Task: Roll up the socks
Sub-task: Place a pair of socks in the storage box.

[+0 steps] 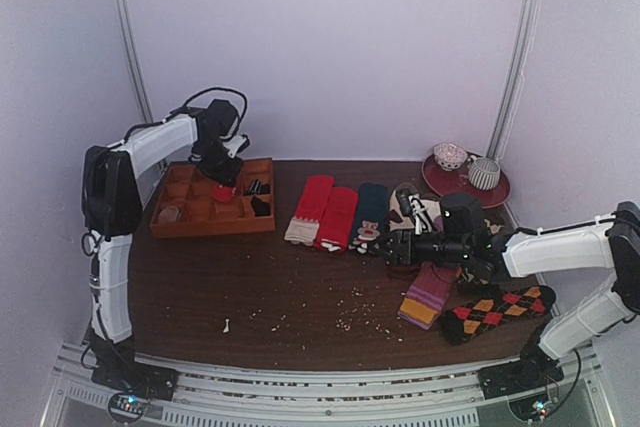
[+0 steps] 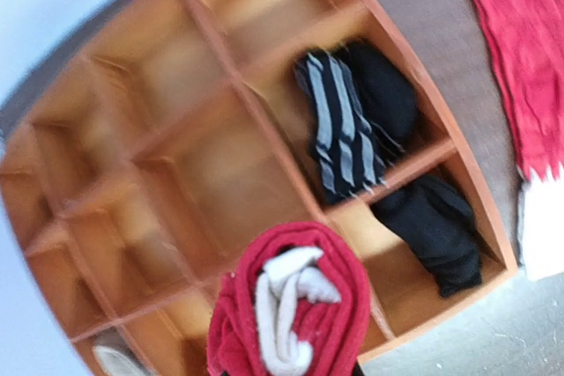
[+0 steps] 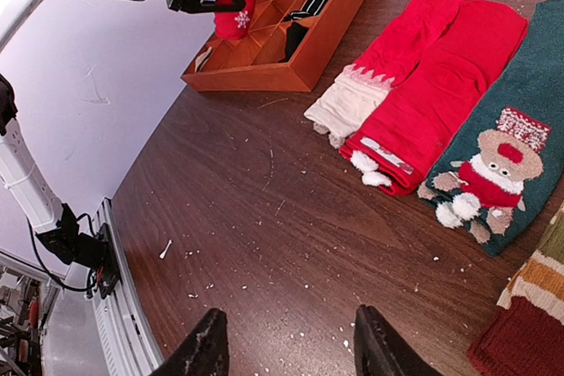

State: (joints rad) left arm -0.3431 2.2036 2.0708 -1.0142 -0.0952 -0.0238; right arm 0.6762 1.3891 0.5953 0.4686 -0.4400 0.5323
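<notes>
The left gripper (image 1: 226, 185) is clamped on the rolled socks (image 2: 330, 314), a red bundle hanging above the wooden compartment tray (image 1: 212, 231); which cell lies beneath is hard to tell. The right gripper (image 3: 286, 345) hovers empty over the table (image 1: 300, 297), jaws apart. If the bundle is released off-centre it may catch a divider (image 2: 264, 156) and tip out. Its cream cuff (image 2: 282, 305) looks loose and could let the roll unwind.

Pale lilac walls (image 1: 330, 47); dark wooden table (image 1: 300, 287) speckled with crumbs (image 1: 350, 323); even light.
</notes>
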